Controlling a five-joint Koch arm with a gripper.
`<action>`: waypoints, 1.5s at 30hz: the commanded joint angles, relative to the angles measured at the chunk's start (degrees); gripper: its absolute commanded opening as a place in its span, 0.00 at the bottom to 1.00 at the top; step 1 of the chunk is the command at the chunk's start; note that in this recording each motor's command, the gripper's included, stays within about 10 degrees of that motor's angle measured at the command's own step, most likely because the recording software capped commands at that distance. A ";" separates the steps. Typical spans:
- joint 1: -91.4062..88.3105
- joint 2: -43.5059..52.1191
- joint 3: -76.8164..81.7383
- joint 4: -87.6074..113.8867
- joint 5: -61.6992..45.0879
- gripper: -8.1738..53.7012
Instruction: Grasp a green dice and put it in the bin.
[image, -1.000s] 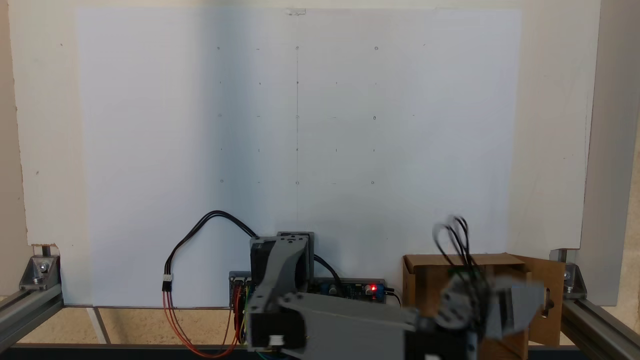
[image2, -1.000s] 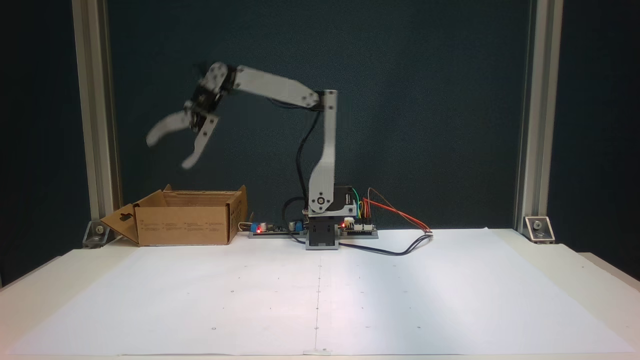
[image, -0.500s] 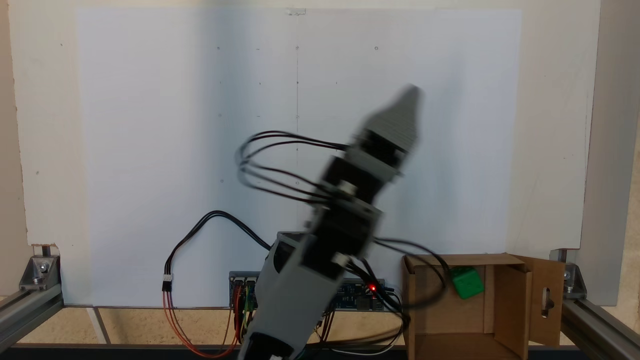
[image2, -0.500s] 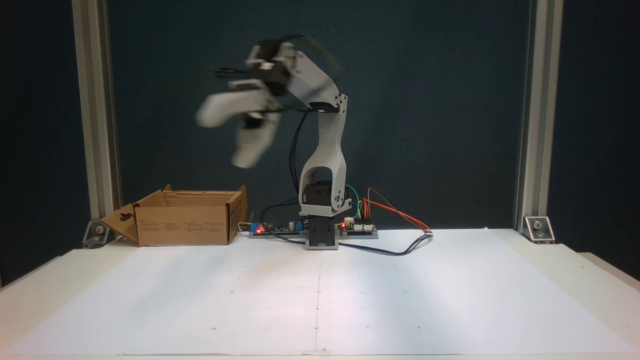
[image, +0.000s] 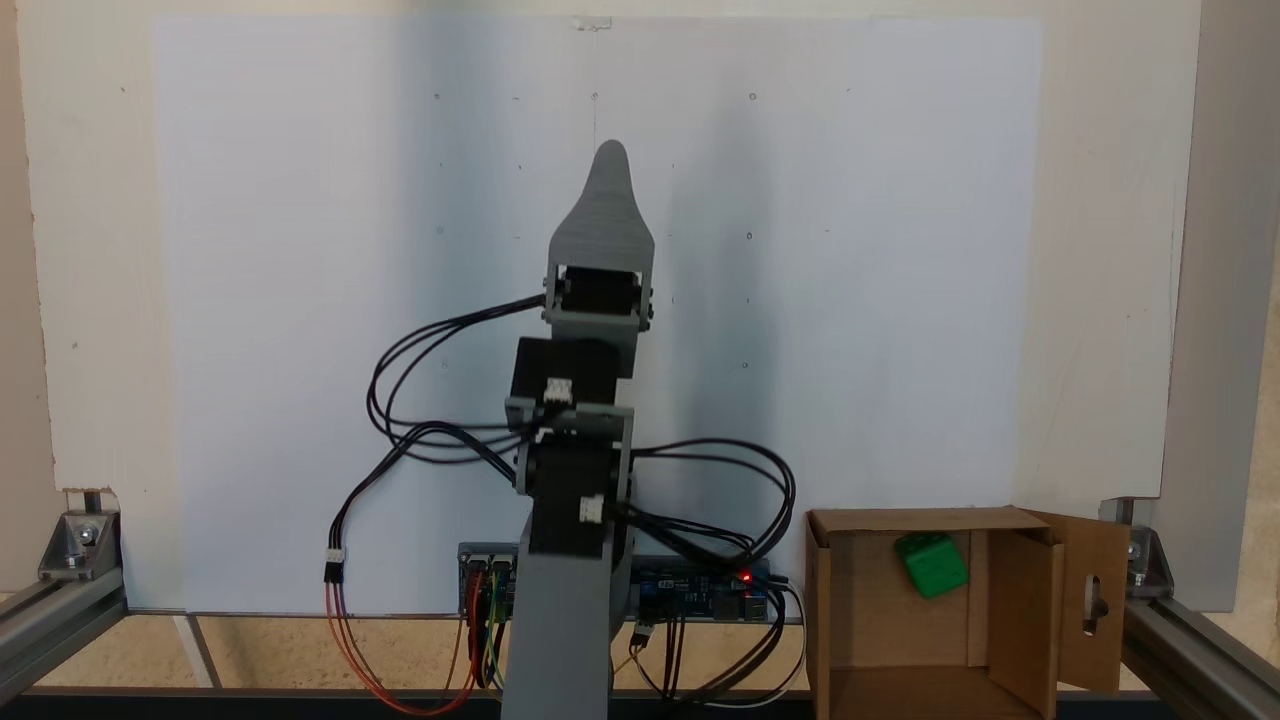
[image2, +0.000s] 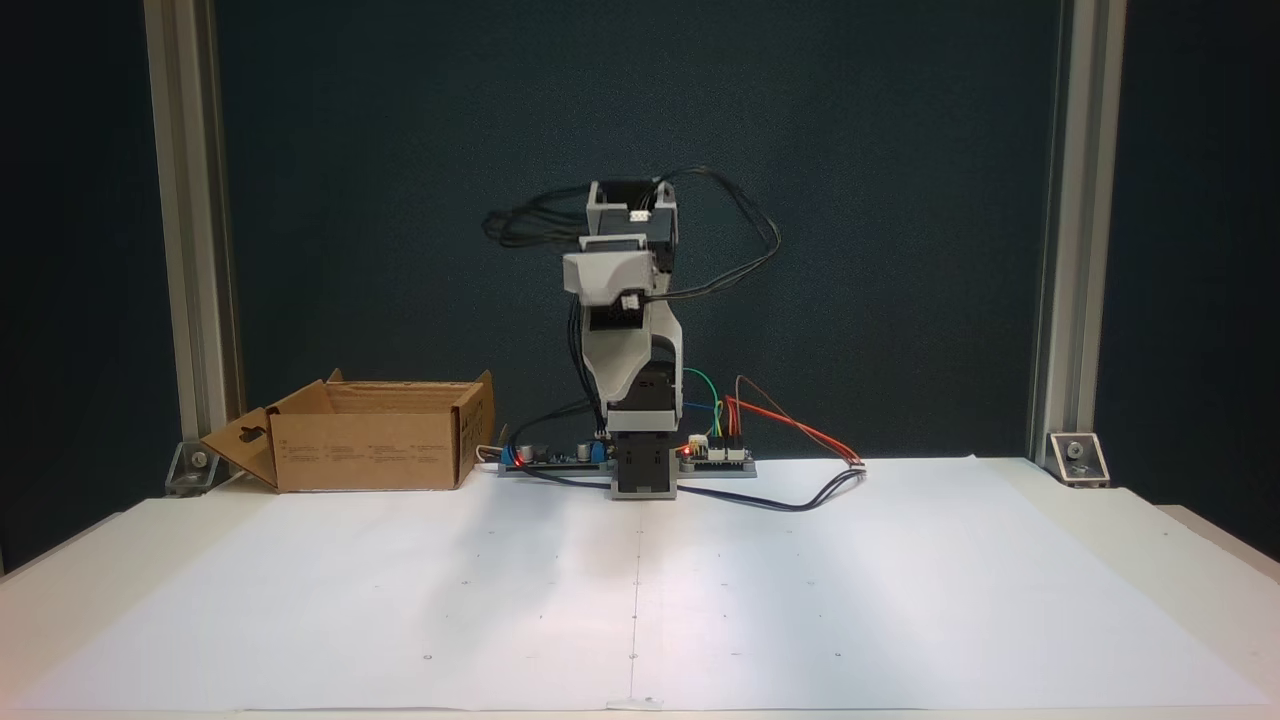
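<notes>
Resting place: green dice (image: 932, 565) lies inside the bin (image: 826, 600), near its back wall.
Gripper (image: 609, 160): over the bench centre, well apart; jaws stacked, opening cannot be told.
Bearing: dice lies right of gripper.

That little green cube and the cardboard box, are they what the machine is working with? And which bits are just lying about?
Part of the job:
- green dice, lying inside the box
- cardboard box, the bin
- end effector, held over the paper, away from the box

Just there:
- white paper sheet
- circuit boards and wires by the arm's base
- metal frame posts
</notes>
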 joint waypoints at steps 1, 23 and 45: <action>0.18 3.96 1.14 -9.21 2.55 0.87; 1.14 13.45 40.78 -62.21 1.67 0.85; 3.43 13.45 56.69 -93.16 0.88 0.84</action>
